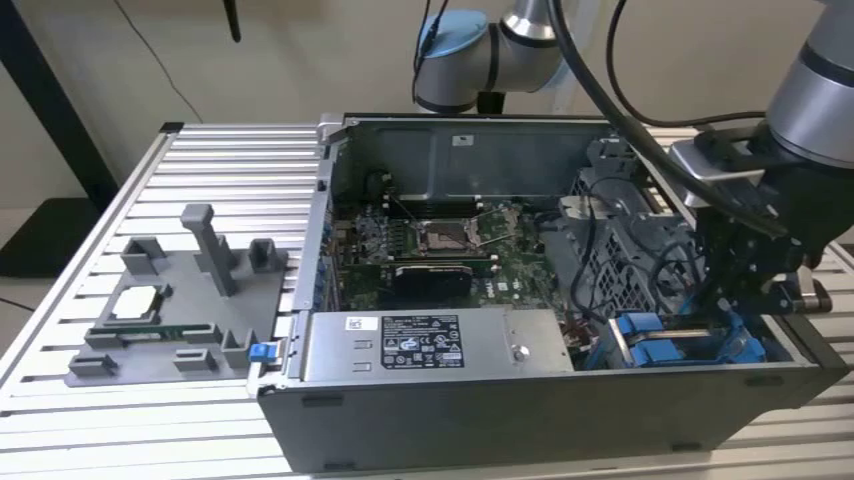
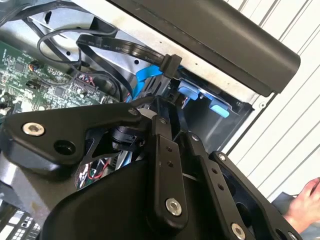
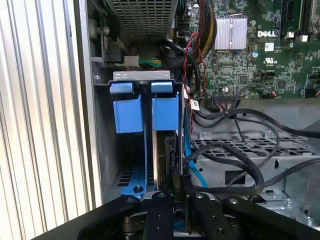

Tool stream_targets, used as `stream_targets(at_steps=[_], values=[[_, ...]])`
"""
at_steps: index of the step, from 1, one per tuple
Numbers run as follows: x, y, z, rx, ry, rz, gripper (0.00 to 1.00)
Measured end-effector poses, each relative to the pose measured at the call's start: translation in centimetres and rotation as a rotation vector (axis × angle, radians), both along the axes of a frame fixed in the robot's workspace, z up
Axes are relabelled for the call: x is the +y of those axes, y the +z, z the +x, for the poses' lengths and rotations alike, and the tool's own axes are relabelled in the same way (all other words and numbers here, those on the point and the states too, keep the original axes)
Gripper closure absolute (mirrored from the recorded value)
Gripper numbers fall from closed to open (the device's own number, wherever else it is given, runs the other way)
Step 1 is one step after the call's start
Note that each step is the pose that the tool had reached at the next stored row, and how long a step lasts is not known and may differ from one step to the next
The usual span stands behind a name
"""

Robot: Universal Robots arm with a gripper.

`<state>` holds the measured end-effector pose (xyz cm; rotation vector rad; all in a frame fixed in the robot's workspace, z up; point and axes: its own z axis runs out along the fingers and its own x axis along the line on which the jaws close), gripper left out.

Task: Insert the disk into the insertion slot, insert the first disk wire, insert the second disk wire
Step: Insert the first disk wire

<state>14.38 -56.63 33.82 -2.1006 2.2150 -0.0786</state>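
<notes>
The disk (image 3: 158,160) stands on edge in the insertion slot (image 3: 164,99), the bay of the grey drive cage (image 1: 627,250) edged in blue plastic. Its silver side shows beneath the blue tab. My gripper (image 3: 177,182) reaches down into the cage at the exterior view's right (image 1: 731,315). Its fingers are drawn together against the disk's exposed end; I cannot make out anything pinched between them. A flat black wire with a connector (image 2: 170,65) and a blue wire (image 2: 149,75) lie loose just beyond the fingertips (image 2: 161,107). The blue wire (image 3: 192,167) runs beside the disk.
A second blue-edged bay (image 3: 127,115) sits beside the slot. Thick black cables (image 3: 240,160) cross the cage top. The motherboard (image 1: 427,240) and a grey box with a sticker (image 1: 420,345) are inside the case. A grey fixture (image 1: 174,300) stands on the slatted table (image 1: 214,170). A hand (image 2: 306,200) is near.
</notes>
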Motion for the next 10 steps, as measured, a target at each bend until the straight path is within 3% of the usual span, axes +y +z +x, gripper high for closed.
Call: stream_targets(at_steps=[9, 10], values=[[0.00, -0.69, -0.03, -0.0068, 0.000, -0.0025, 1.00], [0.00, -0.71, -0.04, -0.0068, 0.000, -0.0020, 0.00]])
